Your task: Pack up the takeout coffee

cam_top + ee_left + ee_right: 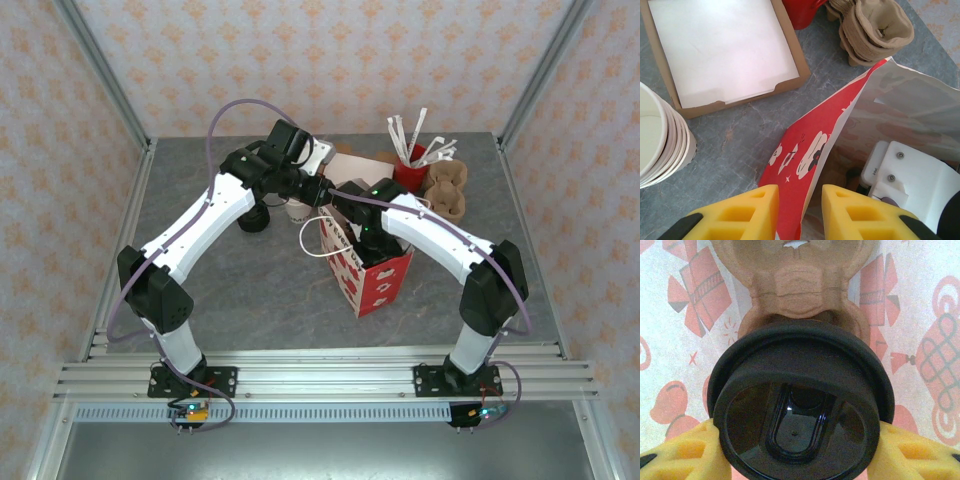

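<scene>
It is bright in here, with soft light coming from above. The shadows on the table (250, 290) are pale. The white paper (720, 45) glows so hard it looks washed out. Up close, the takeout coffee (795, 405) looks a little fuzzy, with one tiny shiny spot on its lid.

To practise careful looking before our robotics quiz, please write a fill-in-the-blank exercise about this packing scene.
The right pincer holds the takeout coffee, whose lid is ____.
The left pincer straddles the rim of the ____ gift bag.
The flat cardboard box holds ____ paper.
Missing words: black; red; white.
</scene>
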Available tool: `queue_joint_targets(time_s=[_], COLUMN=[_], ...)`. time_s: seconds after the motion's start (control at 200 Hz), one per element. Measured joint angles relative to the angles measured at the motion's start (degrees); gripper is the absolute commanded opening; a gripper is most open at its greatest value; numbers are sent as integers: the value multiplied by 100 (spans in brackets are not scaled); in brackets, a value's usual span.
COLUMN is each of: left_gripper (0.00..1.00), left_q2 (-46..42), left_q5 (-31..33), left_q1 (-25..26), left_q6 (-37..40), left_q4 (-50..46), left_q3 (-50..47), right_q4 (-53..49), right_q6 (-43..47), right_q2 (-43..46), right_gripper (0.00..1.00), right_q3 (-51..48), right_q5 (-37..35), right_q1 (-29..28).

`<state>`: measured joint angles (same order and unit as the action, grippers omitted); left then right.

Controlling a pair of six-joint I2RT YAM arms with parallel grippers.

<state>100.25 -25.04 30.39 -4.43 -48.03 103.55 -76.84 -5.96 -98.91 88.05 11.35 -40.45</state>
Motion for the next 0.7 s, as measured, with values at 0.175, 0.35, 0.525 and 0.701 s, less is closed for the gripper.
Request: queue_joint_targets(time_s=[0.175, 0.35, 0.525, 0.701], left_gripper=[29, 29, 29, 29], left_q2=[0, 0, 0, 0], left_q5=[0, 0, 0, 0], left_q1=[0, 0, 0, 0], left_q6=[0, 0, 0, 0], left_q4=[0, 0, 0, 0], left_q3=[0, 0, 0, 0], right_q4=[0, 31, 70, 133], right_q6=[0, 2, 20, 37], right_q2=[0, 0, 0, -2], right_gripper=[49, 49, 49, 49], right_q3=[0, -44, -81, -146], right_q5=[0, -7, -22, -9], right_q1=[0, 0, 11, 70])
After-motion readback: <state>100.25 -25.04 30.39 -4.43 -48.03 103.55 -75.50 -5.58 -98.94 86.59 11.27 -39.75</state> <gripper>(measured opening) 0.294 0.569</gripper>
